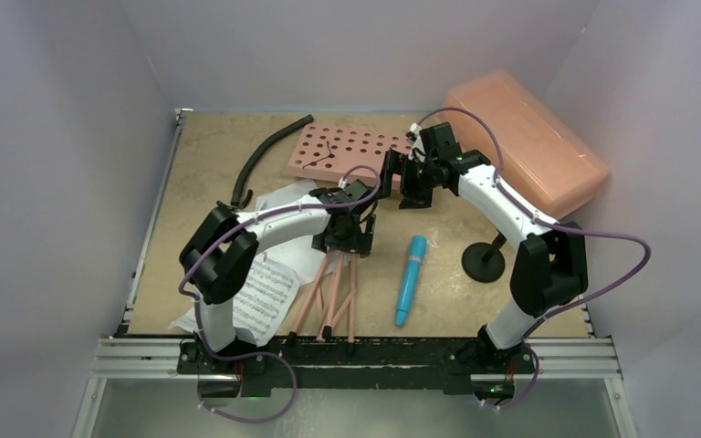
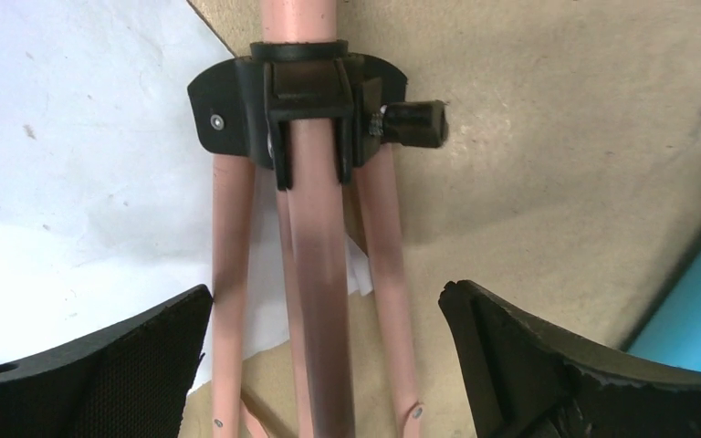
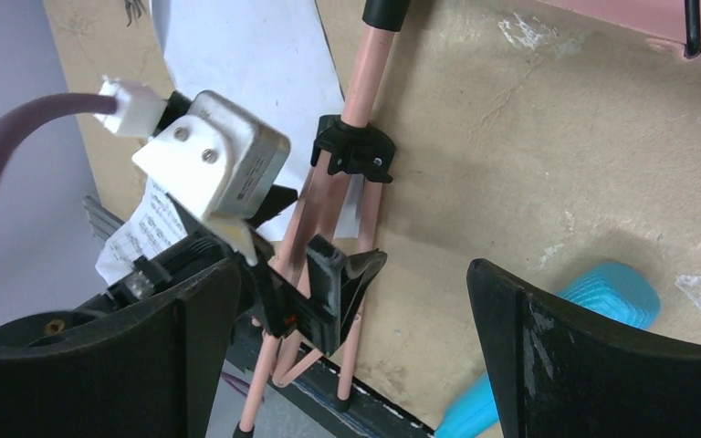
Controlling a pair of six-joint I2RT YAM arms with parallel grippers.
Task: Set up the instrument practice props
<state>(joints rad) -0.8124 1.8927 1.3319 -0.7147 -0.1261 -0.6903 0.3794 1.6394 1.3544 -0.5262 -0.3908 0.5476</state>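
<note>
The pink music stand lies flat on the table, its perforated desk (image 1: 342, 151) at the back and its tripod legs (image 1: 333, 297) pointing at the near edge. My left gripper (image 1: 345, 239) hangs open over the legs (image 2: 315, 301), just below the black collar (image 2: 297, 100), fingers either side and apart from them. My right gripper (image 1: 403, 190) is open above the stand's pole, looking down on the collar (image 3: 356, 146) and the left gripper. The blue microphone (image 1: 411, 278) lies right of the legs. The black round-base mic stand (image 1: 484, 262) stands further right. White sheet-music pages (image 1: 269, 283) lie under the left arm.
A curved black hose (image 1: 265, 160) lies at the back left. A large translucent pink box (image 1: 525, 141) fills the back right corner. The black rail (image 1: 402, 351) runs along the near edge, where the leg tips end.
</note>
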